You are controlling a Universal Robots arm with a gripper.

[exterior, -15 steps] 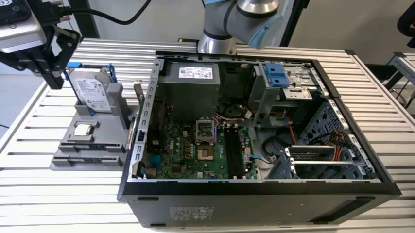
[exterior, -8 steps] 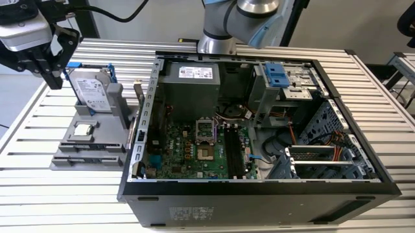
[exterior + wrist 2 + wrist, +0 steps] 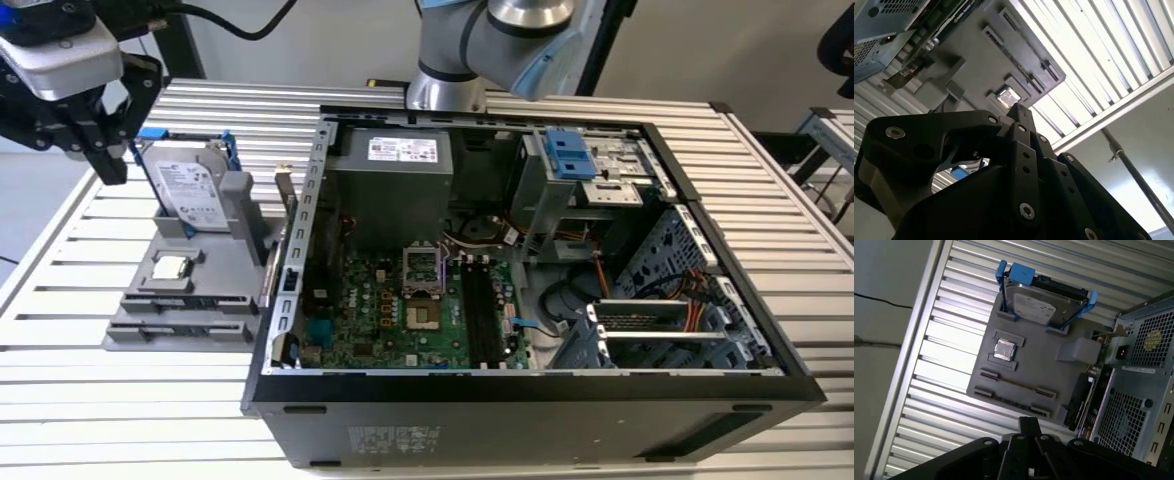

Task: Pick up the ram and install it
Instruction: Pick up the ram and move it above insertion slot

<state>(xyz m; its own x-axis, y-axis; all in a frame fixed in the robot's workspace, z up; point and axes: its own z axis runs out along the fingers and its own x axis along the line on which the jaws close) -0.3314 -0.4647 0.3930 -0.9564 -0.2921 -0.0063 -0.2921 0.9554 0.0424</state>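
The ram shows as a thin dark line, standing on edge in a long slot of the grey holder on the slatted table. My gripper hangs above the table at the exterior view's left, beside the holder's far end and well above it. In both wrist views its black fingers meet at one tip with nothing between them. The open computer case lies at the exterior view's right of the holder. The motherboard's black slots lie inside it.
A silver hard drive with blue rails stands at the holder's far end, and a small square silver chip lies in its middle. A dark card stands on edge between holder and case. The arm's base rises behind the case.
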